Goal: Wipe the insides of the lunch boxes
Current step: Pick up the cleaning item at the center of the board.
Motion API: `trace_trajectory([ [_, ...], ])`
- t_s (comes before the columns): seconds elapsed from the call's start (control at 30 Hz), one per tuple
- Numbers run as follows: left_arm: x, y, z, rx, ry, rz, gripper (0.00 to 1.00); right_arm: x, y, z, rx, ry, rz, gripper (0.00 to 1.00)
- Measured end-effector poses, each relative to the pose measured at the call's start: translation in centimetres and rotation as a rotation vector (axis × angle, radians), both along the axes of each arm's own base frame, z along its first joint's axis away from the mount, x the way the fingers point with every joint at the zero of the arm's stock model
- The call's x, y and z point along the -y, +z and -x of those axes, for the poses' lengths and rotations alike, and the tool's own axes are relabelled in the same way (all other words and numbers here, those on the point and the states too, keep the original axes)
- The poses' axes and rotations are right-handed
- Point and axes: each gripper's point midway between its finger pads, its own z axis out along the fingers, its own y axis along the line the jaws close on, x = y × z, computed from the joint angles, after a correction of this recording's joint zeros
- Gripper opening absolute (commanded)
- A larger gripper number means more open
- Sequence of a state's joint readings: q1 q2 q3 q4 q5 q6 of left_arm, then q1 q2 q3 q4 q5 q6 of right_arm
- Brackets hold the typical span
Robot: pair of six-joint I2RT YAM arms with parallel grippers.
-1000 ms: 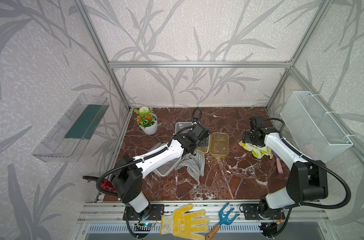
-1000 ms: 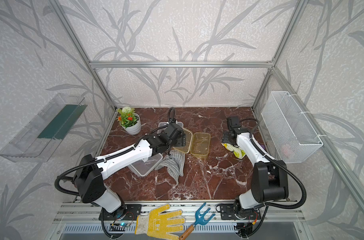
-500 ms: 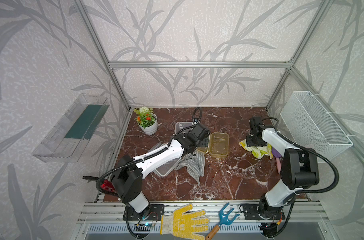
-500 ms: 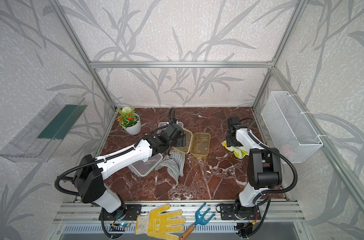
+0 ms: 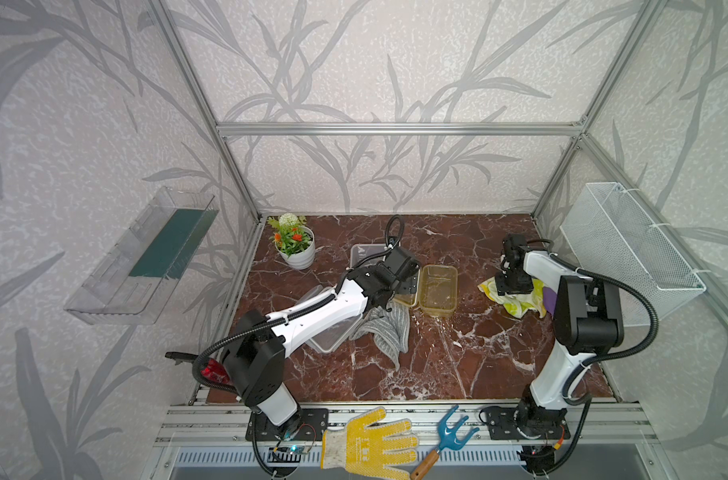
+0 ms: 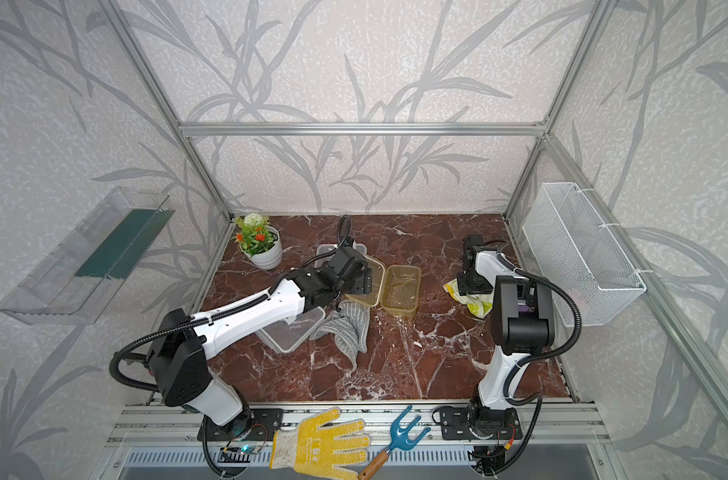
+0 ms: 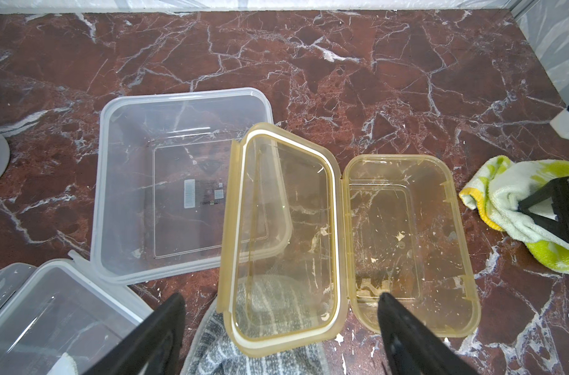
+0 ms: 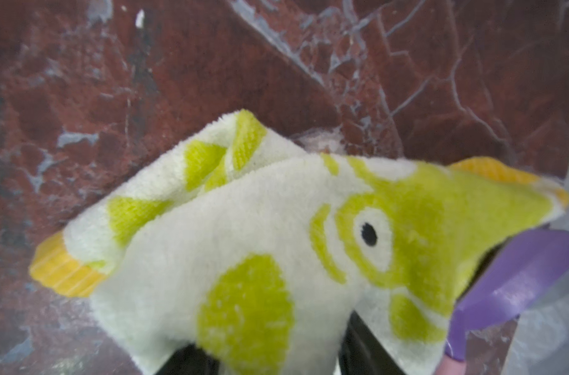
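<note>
Two lie unwiped: clear grey plastic lunch box (image 6: 289, 334), amber lunch box (image 5: 438, 289); right gripper (image 5: 514, 286) straddles lime-patterned terry cloth (image 8: 244, 227), clamp unclear; left gripper (image 7: 280, 298) gapes; next, lift cloth.

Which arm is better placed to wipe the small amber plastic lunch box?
Right hand: it sits on the green-and-white terry cloth near the open amber lunch box; left hand hovers open, empty.

Potted flowers (image 5: 294, 246) noted in rear left corner. Yellow glove (image 5: 368, 442) and blue hand fork (image 5: 447, 437) laid beside each other on front rail (image 5: 204, 428). Wire basket (image 5: 628, 249) hung at right. Green-and-white cloth (image 5: 518, 305) bunched nearby.
</note>
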State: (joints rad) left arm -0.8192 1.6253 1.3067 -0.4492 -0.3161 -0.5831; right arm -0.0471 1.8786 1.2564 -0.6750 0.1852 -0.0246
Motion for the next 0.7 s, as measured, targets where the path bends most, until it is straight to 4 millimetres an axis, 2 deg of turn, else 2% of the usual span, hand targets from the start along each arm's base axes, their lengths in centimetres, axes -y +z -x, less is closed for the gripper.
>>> trace_trajectory([
  [0.07,0.0,0.0,0.0,0.001,0.002,-0.001,0.91,-0.3,-0.6,0.0,-0.013,0.005,-0.028,0.32],
  [0.23,-0.2,0.0,-0.1,0.006,0.008,-0.007,0.90,-0.9,-0.8,-0.1,-0.008,0.022,-0.061,0.02],
  [0.4,-0.5,0.0,-0.2,0.007,0.017,-0.014,0.90,-1.3,0.1,-0.1,0.029,0.032,-0.084,0.00],
  [0.47,-0.7,-0.1,-0.3,0.005,0.019,-0.021,0.91,-1.7,1.3,-0.1,0.065,0.038,-0.107,0.00],
  [0.53,-0.9,-0.2,-0.2,-0.001,0.017,-0.030,0.91,-2.1,3.0,-0.3,0.119,0.036,-0.127,0.00],
  [0.7,-1.2,-1.4,-0.2,-0.031,0.011,-0.070,0.90,-3.8,9.3,-0.9,0.306,0.045,-0.202,0.00],
])
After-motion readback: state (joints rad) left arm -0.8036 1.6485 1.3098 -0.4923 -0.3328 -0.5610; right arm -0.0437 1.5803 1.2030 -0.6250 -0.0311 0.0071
